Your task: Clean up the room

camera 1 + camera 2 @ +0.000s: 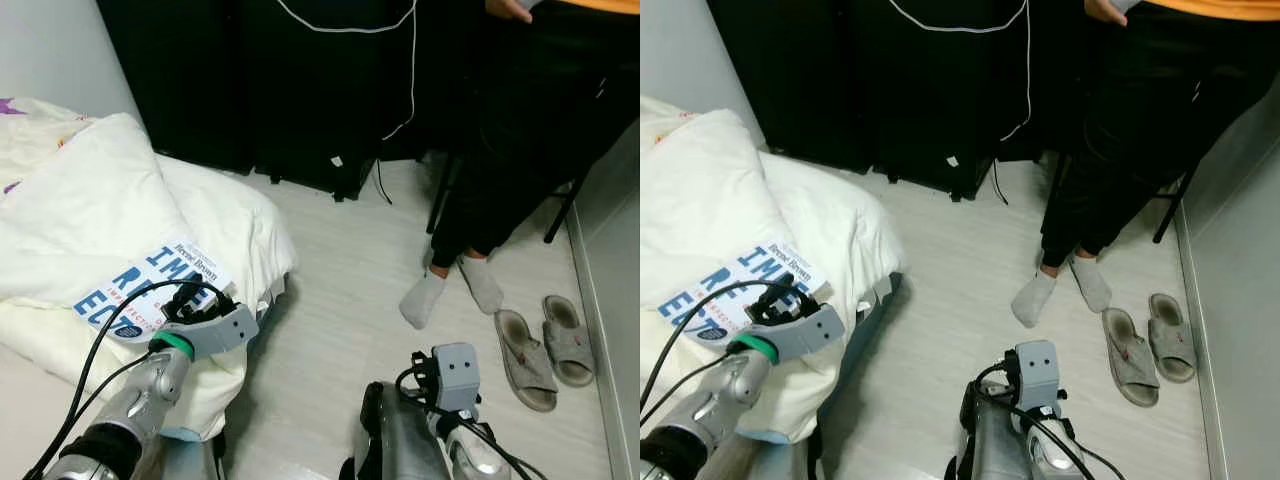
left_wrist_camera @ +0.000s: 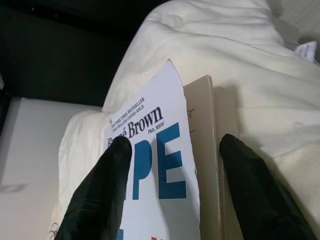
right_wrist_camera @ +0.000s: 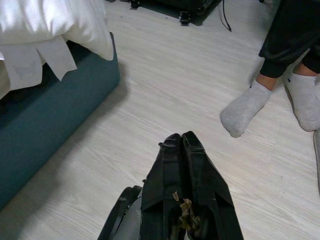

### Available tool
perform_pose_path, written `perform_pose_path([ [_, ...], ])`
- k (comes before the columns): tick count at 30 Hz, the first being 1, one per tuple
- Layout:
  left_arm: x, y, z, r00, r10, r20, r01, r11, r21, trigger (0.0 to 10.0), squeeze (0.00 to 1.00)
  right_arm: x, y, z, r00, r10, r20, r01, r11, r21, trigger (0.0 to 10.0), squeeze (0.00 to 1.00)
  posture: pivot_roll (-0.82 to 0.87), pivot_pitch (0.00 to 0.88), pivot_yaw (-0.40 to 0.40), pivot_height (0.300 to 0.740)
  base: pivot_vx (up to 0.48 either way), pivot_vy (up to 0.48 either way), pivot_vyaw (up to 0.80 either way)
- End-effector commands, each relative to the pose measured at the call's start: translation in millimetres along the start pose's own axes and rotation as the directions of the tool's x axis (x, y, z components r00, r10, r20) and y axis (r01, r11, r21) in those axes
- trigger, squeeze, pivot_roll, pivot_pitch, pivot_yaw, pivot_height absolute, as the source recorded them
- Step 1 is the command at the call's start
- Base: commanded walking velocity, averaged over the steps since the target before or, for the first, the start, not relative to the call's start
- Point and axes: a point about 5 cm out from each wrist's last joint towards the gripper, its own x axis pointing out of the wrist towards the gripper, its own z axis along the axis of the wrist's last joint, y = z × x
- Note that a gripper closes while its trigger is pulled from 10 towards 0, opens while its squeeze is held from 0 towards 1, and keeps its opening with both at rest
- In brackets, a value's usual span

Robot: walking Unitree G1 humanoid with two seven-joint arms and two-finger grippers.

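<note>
A white book [image 1: 150,285] with large blue letters lies on the white duvet [image 1: 90,210] near the bed's corner. My left gripper [image 2: 175,142] is open right over it. One black finger [image 2: 102,190] rests on the cover [image 2: 160,170] and the other finger [image 2: 255,190] sits past the page edge, on the duvet side. My right gripper [image 3: 181,137] is shut with nothing in it, held low over the pale wooden floor [image 3: 165,85].
A person in black trousers and grey socks [image 1: 425,295] sits on a chair at the far right. A pair of grey slippers [image 1: 545,345] lies by the right wall. Dark furniture [image 1: 300,90] with a white cable stands behind. The teal bed base [image 3: 50,125] borders the floor.
</note>
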Motion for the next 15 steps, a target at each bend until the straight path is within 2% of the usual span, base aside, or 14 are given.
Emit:
perform_pose_path([
  [1,-9.2,-12.1,-14,0.997,-0.05,-0.055,0.052,0.998,0.038,10.0,0.0,-4.2,2.4,-7,1.0,0.003,-0.028,-0.003,1.0,0.004,10.0,0.0,0.02,0.076,0.012,0.54,0.0,0.0,0.0],
  [3,-13.0,-18.9,-16,0.995,-0.086,-0.053,0.089,0.995,0.047,10.0,0.0,-4.1,2.0,-7,1.0,0.001,-0.028,-0.001,1.0,0.004,10.0,0.0,0.02,0.076,0.012,0.54,0.0,0.0,0.0],
  [6,-15.5,-22.2,-18,0.994,-0.088,-0.06,0.091,0.995,0.043,10.0,0.0,-4.2,1.8,-7,1.0,0.0,-0.028,0.0,1.0,0.003,10.0,0.0,0.02,0.076,0.012,0.54,0.0,0.0,0.0],
  [12,-13.9,-21.9,-19,0.996,-0.04,-0.085,0.044,0.998,0.039,10.0,0.0,-4.0,2.1,-7,1.0,0.005,-0.03,-0.005,1.0,0.001,10.0,0.0,0.03,0.079,0.006,0.54,0.0,0.0,0.0],
  [15,-11.4,-19.0,-18,0.995,0.018,-0.096,-0.013,0.998,0.055,10.0,0.0,-3.4,2.6,-6,1.0,0.006,-0.028,-0.006,1.0,0.002,10.0,0.0,0.03,0.079,0.006,0.54,0.0,0.0,0.0],
])
